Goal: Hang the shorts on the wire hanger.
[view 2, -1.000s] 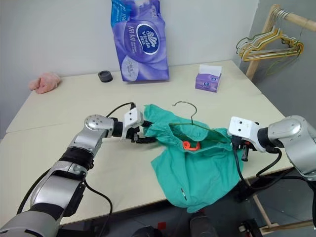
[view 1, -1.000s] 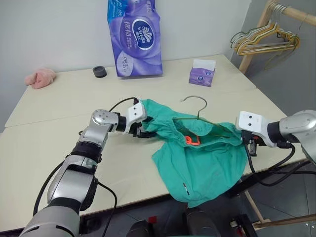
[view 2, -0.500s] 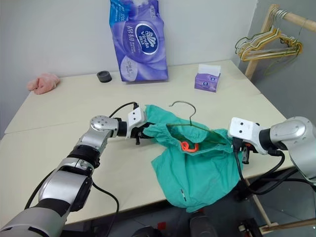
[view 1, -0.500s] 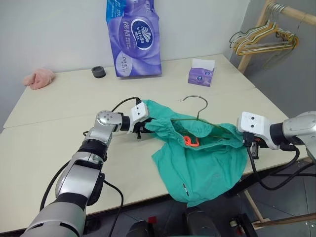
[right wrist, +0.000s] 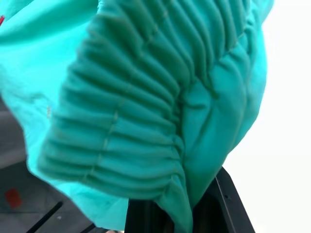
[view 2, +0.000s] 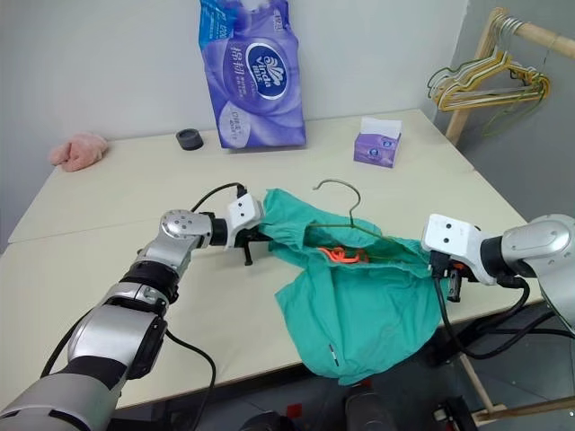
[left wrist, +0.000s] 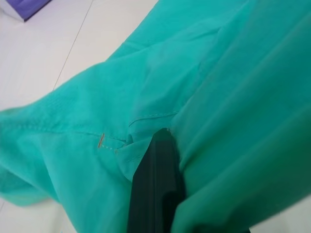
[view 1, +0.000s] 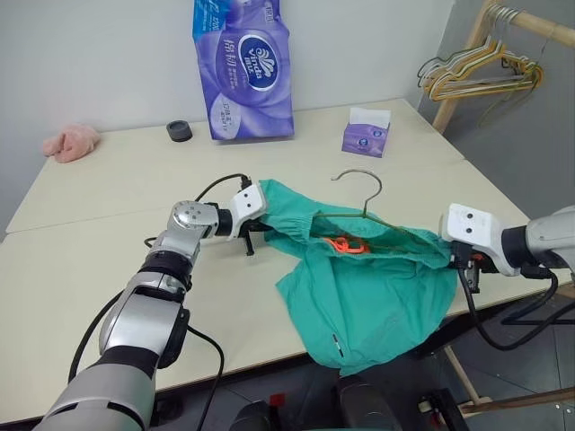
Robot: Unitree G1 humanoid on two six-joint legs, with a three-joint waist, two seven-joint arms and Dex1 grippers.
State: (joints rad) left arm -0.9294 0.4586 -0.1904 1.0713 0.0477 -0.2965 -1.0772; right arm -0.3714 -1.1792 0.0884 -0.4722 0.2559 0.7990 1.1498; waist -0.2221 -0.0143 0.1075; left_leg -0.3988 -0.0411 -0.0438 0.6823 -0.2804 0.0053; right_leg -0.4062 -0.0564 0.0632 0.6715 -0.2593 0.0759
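Two sets of fingers, left gripper (view 1: 260,226) and right gripper (view 1: 467,269), pinching shorts (view 1: 368,287) over worktop (view 1: 108,197) edge, wire hanger (view 1: 359,193) inside waistband; purple pack (view 1: 244,67) lettering unreadable.

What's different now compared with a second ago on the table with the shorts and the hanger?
The left gripper was open beside the edge of the shorts a second ago; its jaws have since shut on that cloth. The right gripper stays clamped on the gathered waistband at the other end. The wire hanger still lies tucked into the shorts with its hook sticking out, and the shorts still drape over the table edge.
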